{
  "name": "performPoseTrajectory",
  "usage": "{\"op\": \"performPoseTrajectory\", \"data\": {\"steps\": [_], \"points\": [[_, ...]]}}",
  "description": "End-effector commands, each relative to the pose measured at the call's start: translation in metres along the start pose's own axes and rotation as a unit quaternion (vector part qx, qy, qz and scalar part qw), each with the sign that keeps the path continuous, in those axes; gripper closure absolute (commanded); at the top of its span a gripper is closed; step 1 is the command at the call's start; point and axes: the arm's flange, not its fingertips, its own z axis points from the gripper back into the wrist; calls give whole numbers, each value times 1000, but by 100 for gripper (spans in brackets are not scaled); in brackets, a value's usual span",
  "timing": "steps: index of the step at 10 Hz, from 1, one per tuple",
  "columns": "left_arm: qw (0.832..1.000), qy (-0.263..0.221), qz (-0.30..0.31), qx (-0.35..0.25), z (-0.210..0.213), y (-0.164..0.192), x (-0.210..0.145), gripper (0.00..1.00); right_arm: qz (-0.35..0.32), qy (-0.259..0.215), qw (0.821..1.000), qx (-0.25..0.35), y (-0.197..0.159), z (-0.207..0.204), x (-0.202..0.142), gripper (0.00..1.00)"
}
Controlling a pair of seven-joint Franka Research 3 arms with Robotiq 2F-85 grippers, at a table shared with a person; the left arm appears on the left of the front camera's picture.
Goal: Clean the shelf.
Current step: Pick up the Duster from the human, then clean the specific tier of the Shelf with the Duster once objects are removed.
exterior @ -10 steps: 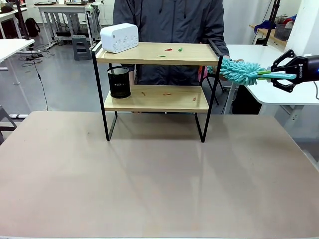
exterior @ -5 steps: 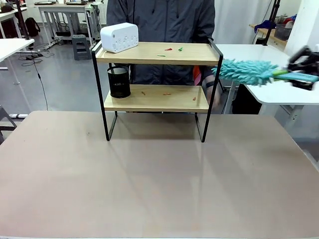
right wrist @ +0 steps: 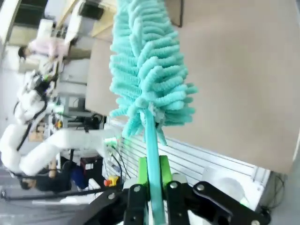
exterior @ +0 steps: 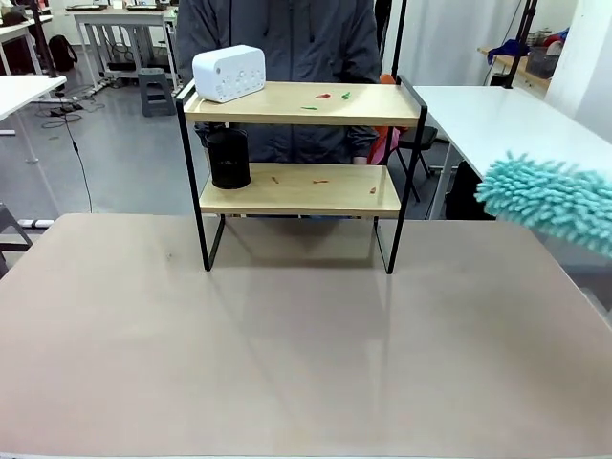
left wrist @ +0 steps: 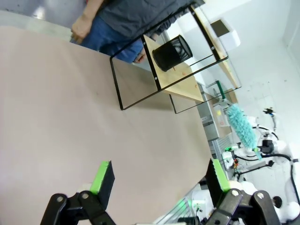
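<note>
Front view, bench point(exterior: 287, 363): wide tan top, bare up front, carrying the shelf point(exterior: 301, 103) at its far side.
Person point(exterior: 287, 38): in a dark jacket right behind the shelf, farther from the left end effector point(left wrist: 159, 176) than anything on the bench.
Shelf: upright on its four black legs, with two wooden boards. In the left wrist view it sits well ahead of the left end effector, up beyond the spread fingers point(left wrist: 104, 174), and nothing touches it.
Duster point(exterior: 550, 201): fluffy teal head in the air at the right edge, well apart from the shelf. It runs straight out from the right end effector point(right wrist: 152, 176), with the handle down between that one's fingers.
White box point(exterior: 229, 72): on the top board, at the end farthest from the duster.
Black mesh cup point(exterior: 228, 158): on the lower board, directly under the box.
Scraps point(exterior: 325, 96): and there they are, red and green bits on the top board, with a few more on the lower one.
Right end effector: clenched on the duster's teal handle, green pads pressed to both sides.
Left end effector: released, fingers wide with nothing between them, hovering over the bench.
</note>
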Motion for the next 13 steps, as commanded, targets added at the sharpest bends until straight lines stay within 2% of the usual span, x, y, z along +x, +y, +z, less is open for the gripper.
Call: {"op": "performPoseTrajectory", "data": {"steps": [1,13], "points": [[1000,-6,-10,-8,-2,0,1,0,-29,0,999,-19,6,-10,27,100],[1000,-6,-10,-8,-2,0,1,0,-29,0,999,-19,6,-10,27,100]]}}
